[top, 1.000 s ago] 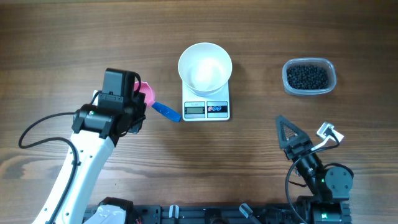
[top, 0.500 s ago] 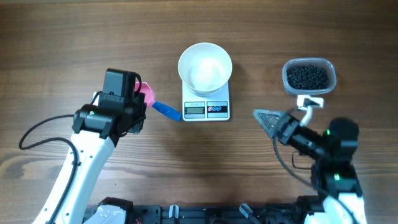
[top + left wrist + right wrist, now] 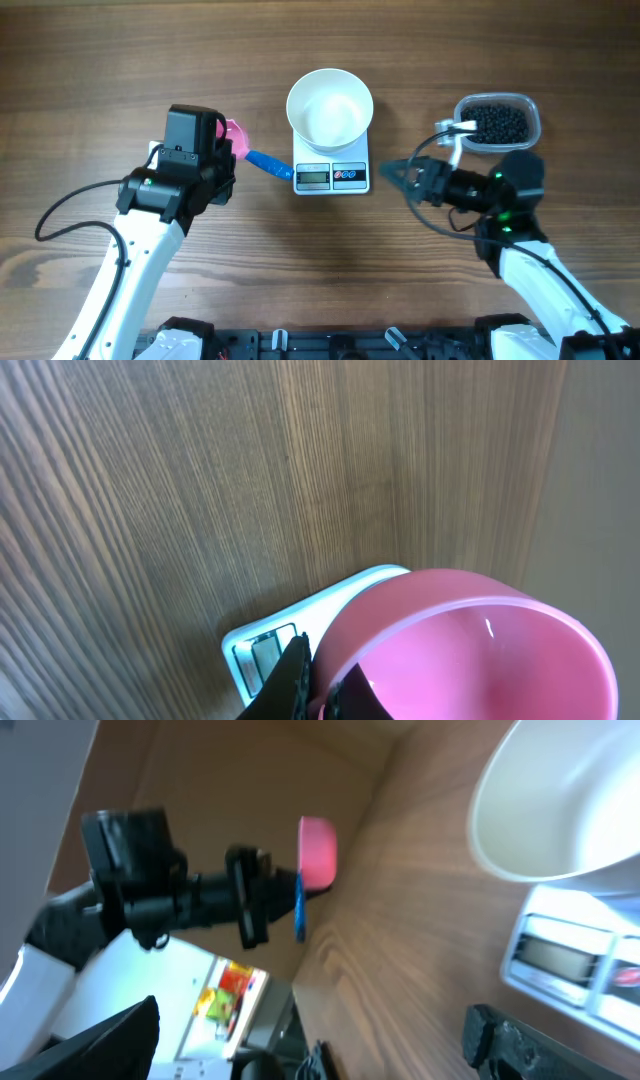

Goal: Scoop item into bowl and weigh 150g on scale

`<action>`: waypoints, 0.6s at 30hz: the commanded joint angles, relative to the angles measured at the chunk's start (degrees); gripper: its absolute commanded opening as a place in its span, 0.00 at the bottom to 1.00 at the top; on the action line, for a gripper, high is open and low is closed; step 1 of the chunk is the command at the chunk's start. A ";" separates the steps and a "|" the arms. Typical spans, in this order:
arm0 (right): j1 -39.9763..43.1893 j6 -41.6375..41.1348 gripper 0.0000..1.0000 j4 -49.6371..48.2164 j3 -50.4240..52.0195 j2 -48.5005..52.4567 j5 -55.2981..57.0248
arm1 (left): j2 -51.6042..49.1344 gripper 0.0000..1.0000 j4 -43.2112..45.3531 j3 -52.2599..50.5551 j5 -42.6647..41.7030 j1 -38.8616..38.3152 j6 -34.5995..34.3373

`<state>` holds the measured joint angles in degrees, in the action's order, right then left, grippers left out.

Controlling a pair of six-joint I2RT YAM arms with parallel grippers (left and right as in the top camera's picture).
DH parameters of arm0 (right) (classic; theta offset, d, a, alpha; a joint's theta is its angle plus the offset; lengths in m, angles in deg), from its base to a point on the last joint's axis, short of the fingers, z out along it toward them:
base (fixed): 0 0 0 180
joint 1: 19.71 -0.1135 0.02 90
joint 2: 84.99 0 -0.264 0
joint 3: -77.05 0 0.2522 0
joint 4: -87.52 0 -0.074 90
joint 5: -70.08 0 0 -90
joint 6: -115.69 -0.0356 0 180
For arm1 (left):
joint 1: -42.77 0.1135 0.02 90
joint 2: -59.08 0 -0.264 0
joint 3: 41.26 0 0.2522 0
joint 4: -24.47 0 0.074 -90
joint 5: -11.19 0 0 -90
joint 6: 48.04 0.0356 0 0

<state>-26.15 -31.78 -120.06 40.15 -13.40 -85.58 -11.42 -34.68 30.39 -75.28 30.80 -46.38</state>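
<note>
Bowl sits on scale; left gripper at 9 o'clock clamps pink scoop; right gripper, jaws wide, at 3 o'clock.

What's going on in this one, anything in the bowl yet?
Not yet. The left hand is shut on an empty pink scoop, holding it just left of the scale. The white bowl sits empty on the scale. The right hand is open and holds nothing, off the scale's right side. The black beads lie in the clear tub at the right.
</note>
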 commanded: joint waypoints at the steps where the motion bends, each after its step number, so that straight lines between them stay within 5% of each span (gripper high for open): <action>1: -6.71 0.63 0.93 -0.66 -0.50 0.83 6.88 | 0.22 0.04 0.17 0.20 1.73 -0.31 -4.68; 9: -17.90 1.77 0.86 -0.66 -0.50 0.83 17.53 | 0.22 0.04 0.20 0.20 2.93 -0.92 -5.38; 18: -23.50 1.20 0.76 -2.38 -0.55 0.83 32.02 | 0.22 0.04 0.20 0.20 2.99 -11.41 -11.39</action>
<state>-48.55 -31.06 -121.94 40.15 -13.13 -59.84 -11.42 -34.48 30.36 -73.29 22.37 -54.93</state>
